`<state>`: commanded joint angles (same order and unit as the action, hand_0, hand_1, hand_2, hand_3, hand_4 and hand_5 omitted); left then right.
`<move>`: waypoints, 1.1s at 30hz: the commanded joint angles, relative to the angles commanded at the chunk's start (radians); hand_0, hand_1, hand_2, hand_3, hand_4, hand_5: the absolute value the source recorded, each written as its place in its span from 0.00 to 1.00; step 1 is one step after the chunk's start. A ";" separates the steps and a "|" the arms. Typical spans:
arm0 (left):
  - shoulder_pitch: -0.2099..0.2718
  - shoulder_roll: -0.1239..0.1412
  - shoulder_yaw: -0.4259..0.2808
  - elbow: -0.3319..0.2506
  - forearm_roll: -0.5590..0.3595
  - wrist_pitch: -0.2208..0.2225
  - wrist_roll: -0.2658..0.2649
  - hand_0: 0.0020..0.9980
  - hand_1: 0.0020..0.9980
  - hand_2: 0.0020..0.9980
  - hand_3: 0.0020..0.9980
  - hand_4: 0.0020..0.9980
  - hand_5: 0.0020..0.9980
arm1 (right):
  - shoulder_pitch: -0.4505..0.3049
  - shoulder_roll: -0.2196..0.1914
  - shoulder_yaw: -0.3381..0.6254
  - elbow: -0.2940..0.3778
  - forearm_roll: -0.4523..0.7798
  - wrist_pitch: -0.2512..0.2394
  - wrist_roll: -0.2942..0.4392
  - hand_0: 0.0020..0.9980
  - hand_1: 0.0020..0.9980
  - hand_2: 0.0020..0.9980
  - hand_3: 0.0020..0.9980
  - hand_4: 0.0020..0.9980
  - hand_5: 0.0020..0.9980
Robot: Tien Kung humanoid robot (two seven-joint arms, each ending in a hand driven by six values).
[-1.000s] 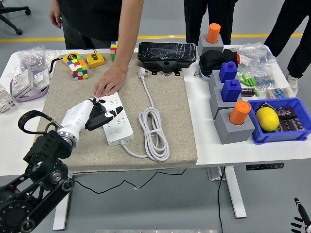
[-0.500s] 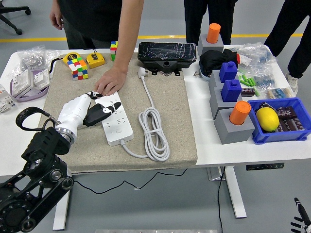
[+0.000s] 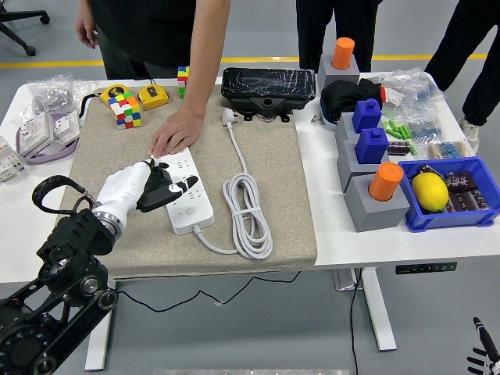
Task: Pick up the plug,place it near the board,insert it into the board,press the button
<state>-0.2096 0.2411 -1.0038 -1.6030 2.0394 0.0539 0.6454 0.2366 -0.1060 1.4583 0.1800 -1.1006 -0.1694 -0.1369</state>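
A white power strip [image 3: 192, 206] lies on the beige mat [image 3: 277, 156]. Its white cable [image 3: 248, 212] coils to the right and runs up to the white plug [image 3: 229, 116], which lies loose on the mat near a black box. My left hand [image 3: 169, 187] rests on the strip's middle from the left, black fingertips stretched across the sockets and holding nothing. A person's hand [image 3: 176, 133] presses flat on the strip's far end. Only a sliver of my right hand [image 3: 483, 355] shows at the bottom right corner, below the table.
The black box [image 3: 268, 87] stands at the mat's far edge. Colour cubes [image 3: 125, 109] and a yellow tape measure [image 3: 154, 97] sit at far left. Grey blocks with blue and orange pegs [image 3: 375, 195] and a blue bin [image 3: 461, 212] fill the right side.
My left hand lifted up and to the left off the strip half a second ago, then came back down onto its middle. The person's hand stays on the far end.
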 joint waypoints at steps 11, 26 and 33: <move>-0.013 -0.004 0.032 0.024 -0.017 0.012 0.000 0.89 0.87 0.84 0.83 1.00 1.00 | -0.002 0.000 0.001 0.000 -0.003 -0.001 -0.001 0.81 0.77 0.76 0.82 1.00 1.00; -0.051 -0.002 0.091 0.042 -0.017 0.014 0.000 0.90 0.87 0.84 0.83 1.00 1.00 | -0.001 -0.001 -0.003 0.000 -0.001 0.001 -0.001 0.81 0.77 0.76 0.82 1.00 1.00; -0.060 -0.001 0.106 0.042 -0.018 0.013 0.000 0.90 0.87 0.84 0.83 1.00 1.00 | 0.002 -0.003 -0.003 0.000 0.001 0.001 -0.001 0.81 0.77 0.75 0.82 1.00 1.00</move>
<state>-0.2692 0.2397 -0.8977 -1.5613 2.0216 0.0668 0.6454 0.2389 -0.1091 1.4553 0.1800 -1.0993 -0.1686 -0.1375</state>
